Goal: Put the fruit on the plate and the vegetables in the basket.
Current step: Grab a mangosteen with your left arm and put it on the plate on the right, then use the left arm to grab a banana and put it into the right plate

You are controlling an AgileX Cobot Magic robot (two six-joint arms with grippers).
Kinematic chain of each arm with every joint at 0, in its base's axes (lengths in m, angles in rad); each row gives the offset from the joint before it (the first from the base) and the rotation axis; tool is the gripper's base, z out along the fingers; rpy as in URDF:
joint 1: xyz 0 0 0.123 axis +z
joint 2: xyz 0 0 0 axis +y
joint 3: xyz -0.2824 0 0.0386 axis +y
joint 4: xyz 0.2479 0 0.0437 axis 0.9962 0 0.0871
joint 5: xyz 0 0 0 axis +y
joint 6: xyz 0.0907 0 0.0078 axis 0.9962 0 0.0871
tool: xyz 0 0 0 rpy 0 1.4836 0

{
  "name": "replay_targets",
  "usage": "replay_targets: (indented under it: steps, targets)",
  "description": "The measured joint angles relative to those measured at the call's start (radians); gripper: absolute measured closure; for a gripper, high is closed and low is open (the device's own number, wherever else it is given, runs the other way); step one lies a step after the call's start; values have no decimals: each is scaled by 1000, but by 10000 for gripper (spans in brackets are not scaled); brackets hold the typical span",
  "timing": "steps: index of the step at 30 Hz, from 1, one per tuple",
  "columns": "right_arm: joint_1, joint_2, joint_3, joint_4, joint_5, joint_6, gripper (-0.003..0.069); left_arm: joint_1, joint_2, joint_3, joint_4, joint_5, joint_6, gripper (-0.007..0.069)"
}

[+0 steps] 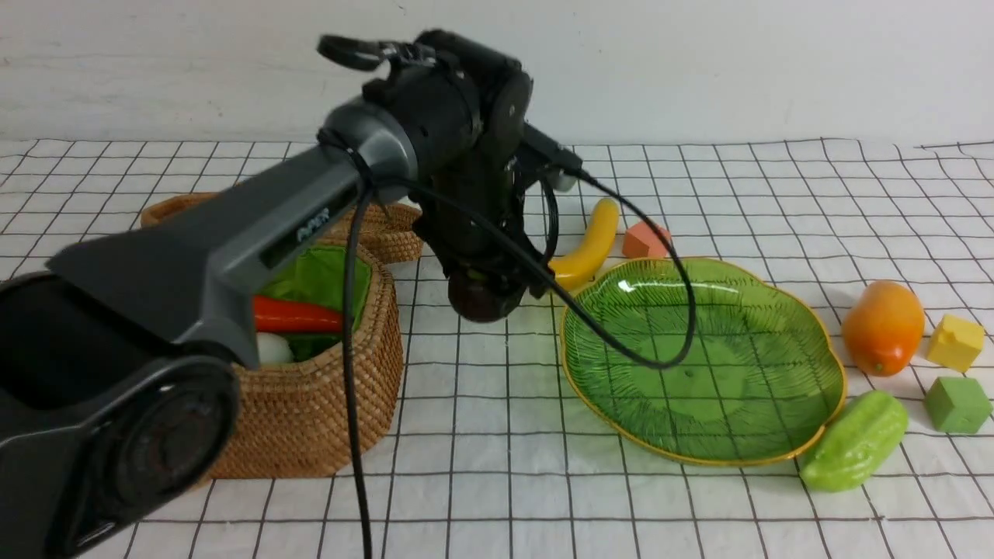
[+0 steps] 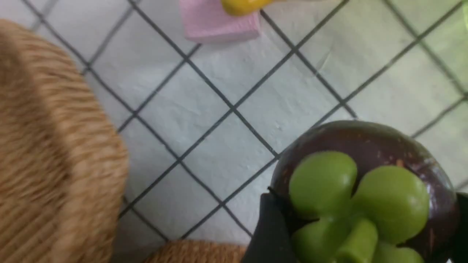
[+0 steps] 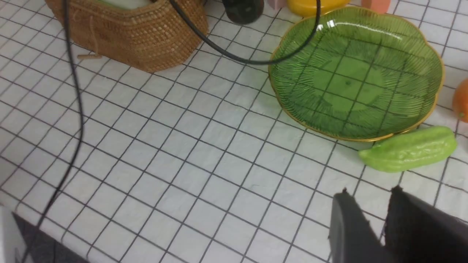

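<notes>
My left gripper [image 1: 483, 299] is shut on the dark purple mangosteen [image 2: 365, 153], whose green cap faces the wrist camera. It hangs between the basket [image 1: 311, 411] and the plate [image 1: 699, 349], clear of the cloth. The plate holds nothing. A carrot [image 1: 299, 316] and a white radish [image 1: 272, 349] lie in the basket. The banana [image 1: 590, 244] lies behind the plate, the mango [image 1: 883, 326] to its right, and the green gourd [image 1: 854, 441] at its front right rim. My right gripper [image 3: 370, 191] is narrowly open and holds nothing, hovering high above the table.
A flat woven lid [image 1: 392, 233] lies behind the basket. An orange-pink cube [image 1: 644, 241] sits beside the banana; yellow [image 1: 955, 341] and green [image 1: 957, 404] cubes sit right of the mango. The left arm's cable [image 1: 660, 357] droops over the plate.
</notes>
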Motion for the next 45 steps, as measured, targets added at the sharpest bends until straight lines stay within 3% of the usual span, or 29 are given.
replay_targets:
  steps: [5,10,17,21,23,27,33,35,36,37,40,45]
  targets:
    - [0,0,0,-211,-13,175,466,-28,-75,-2,-231,7,127,82]
    - [0,0,0,-249,-13,240,466,-110,-12,-2,-417,-47,294,82]
    - [0,0,0,-179,29,198,459,-161,91,1,-420,-151,341,80]
    - [0,0,0,-153,32,184,455,-162,96,-1,-401,-166,343,-28]
    - [0,0,0,-152,32,184,455,-162,82,-4,-376,-164,339,-42]
    - [0,0,0,-152,32,183,455,-162,38,-4,-331,-147,334,-23]
    - [0,0,0,-149,4,162,453,-137,-56,-11,-179,-136,268,193]
    - [0,0,0,-147,2,160,453,-101,-62,-12,-116,-134,252,367]
    - [0,0,0,-147,2,160,452,-101,-62,-12,-116,-134,255,382]
    - [0,0,0,-147,2,160,452,-67,-56,-12,-116,-123,285,487]
    - [0,0,0,-146,12,159,452,-2,-27,-12,-134,-81,379,631]
    - [0,0,0,-139,19,156,447,72,24,-12,-146,-102,548,629]
